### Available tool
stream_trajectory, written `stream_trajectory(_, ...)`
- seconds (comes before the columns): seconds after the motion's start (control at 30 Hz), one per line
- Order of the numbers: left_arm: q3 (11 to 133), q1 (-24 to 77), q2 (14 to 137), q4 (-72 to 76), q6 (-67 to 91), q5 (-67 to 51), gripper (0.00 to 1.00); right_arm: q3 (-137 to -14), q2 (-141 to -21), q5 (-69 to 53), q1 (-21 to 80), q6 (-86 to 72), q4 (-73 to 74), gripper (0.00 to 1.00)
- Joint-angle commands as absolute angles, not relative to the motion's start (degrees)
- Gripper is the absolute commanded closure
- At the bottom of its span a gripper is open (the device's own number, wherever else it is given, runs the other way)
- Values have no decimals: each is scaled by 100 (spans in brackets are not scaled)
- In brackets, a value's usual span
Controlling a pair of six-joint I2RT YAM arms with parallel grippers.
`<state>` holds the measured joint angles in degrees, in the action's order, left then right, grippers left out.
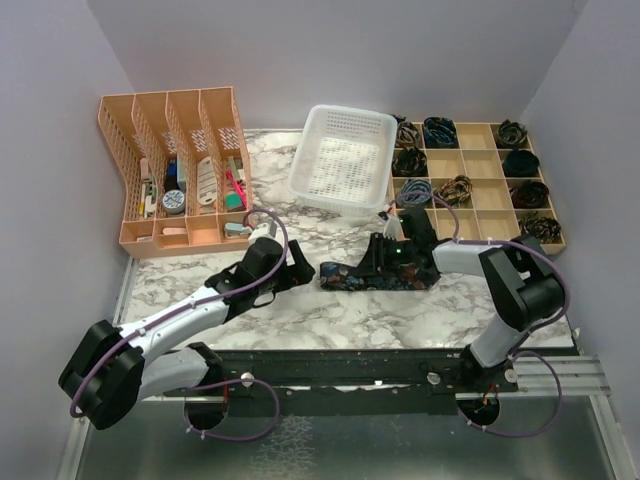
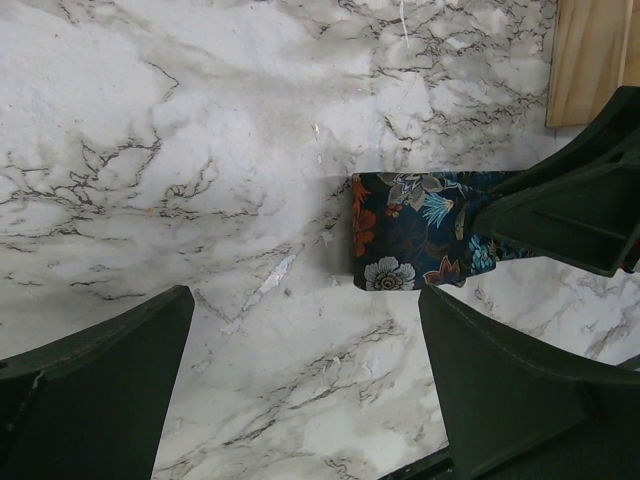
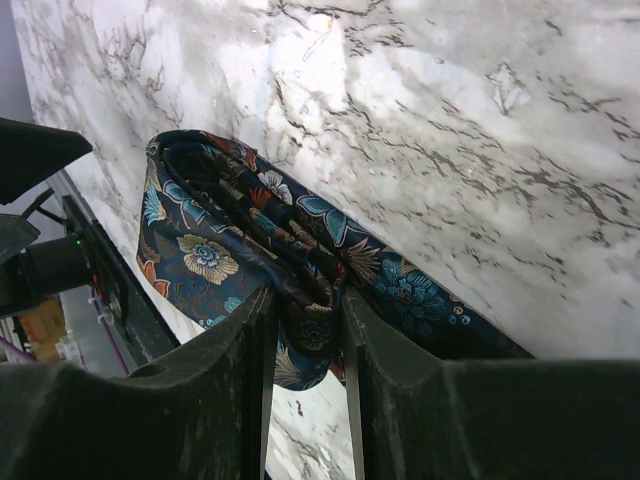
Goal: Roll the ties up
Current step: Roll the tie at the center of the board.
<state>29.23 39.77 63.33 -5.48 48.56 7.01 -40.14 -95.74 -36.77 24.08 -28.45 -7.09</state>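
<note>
the tie point(image 1: 347, 278) lies on the marble table point(image 1: 300, 320) between the two arms, in front of the white basket point(image 1: 345, 160). the right gripper point(image 3: 305, 300) has its jaws pressed in on a bunched fold of the fabric, so it has hold of the tie. the left gripper point(image 2: 308, 300) stands wide apart and empty, just beside the tie's blunt end. i reckon the risk is the pinch catching only some layers: a pull could let the smooth fabric slide out, or the loose fold spring apart. from above, the right gripper covers much of the tie, and i can't tell how many turns are wound or where its far end lies.
</note>
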Motion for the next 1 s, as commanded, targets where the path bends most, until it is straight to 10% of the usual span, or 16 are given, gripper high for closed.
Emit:
stream_trajectory(0.0, 2790, 3871, 6096, -657, 4891, 865, 5, -4165, -9841, -4042, 2536, -2731, -901, 64)
stream_trajectory(0.73, 2452, 3267, 4476, -1852, 5117, 1382, 4, -4435, -10184, -2073, 4386, -5256, -2047, 61)
stream_trajectory(0.97, 2424, 3235, 4314, -2004, 5113, 1397, 4, -4784, -9524, -2186, 4390, -3898, -1380, 36)
